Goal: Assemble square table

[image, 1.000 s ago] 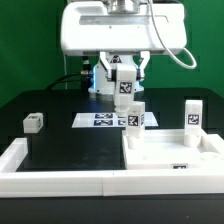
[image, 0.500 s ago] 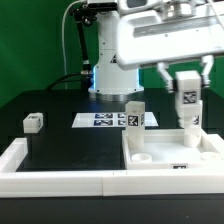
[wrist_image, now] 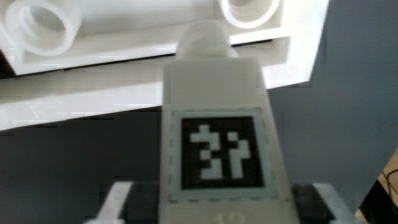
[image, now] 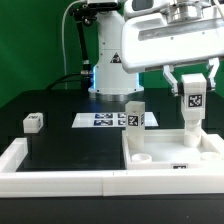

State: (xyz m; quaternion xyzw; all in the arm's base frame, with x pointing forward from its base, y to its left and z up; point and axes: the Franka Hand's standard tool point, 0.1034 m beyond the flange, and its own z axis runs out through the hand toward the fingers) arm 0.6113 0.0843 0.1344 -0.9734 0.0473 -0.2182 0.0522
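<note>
While my gripper (image: 191,88) is clamped on the table leg (image: 192,108), any tilt could make it miss the tabletop's (image: 160,150) corner hole (wrist_image: 249,10) and jam.

Open bench (image: 75,145) between small leg (image: 33,122) and square slab (image: 165,150), upright leg (image: 134,114) blocking slab's far corner, held leg (image: 190,112) close above slab, border wall (image: 60,175) fencing the front

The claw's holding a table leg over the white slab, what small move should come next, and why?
Probably nudge the leg so its tip lines up over the corner hole. The claw is shut on the leg, upright over the near side of the slab, and the wrist view shows the tip beside the hole, not in it.
</note>
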